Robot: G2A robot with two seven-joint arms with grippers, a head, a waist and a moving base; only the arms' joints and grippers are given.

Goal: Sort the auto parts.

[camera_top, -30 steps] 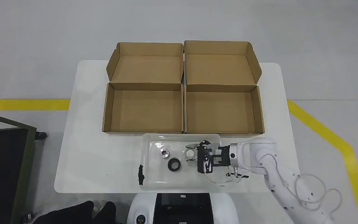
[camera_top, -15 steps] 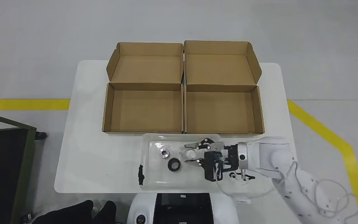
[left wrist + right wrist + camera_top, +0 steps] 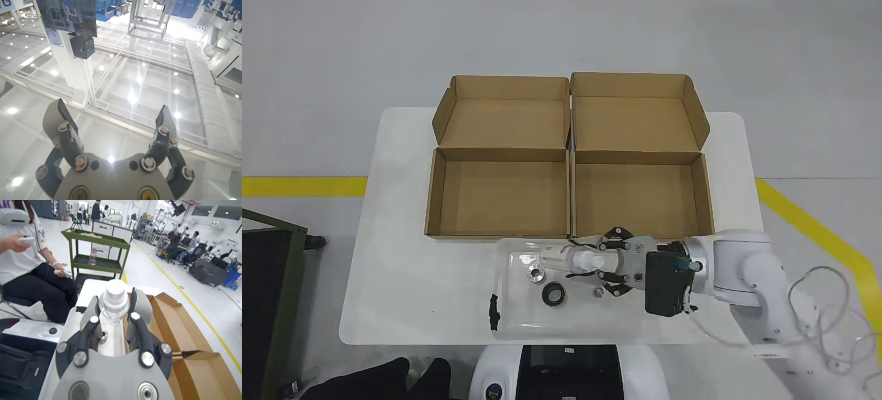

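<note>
White part (image 3: 580, 258) in right jaws over tray (image 3: 517, 305), beside cardboard boxes (image 3: 640, 200)

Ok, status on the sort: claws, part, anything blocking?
Right claw shut on white part, held over clear tray. Left claw open, pointing at ceiling. Black ring and metal piece in tray; nothing between part and boxes.

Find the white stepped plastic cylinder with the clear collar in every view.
Top view: white stepped plastic cylinder over the clear plastic tray, lower middle.
Right wrist view: cylinder at centre, clamped in the right gripper.
Left wrist view: faces the ceiling.
Shared landmark: open brown cardboard box.
</note>
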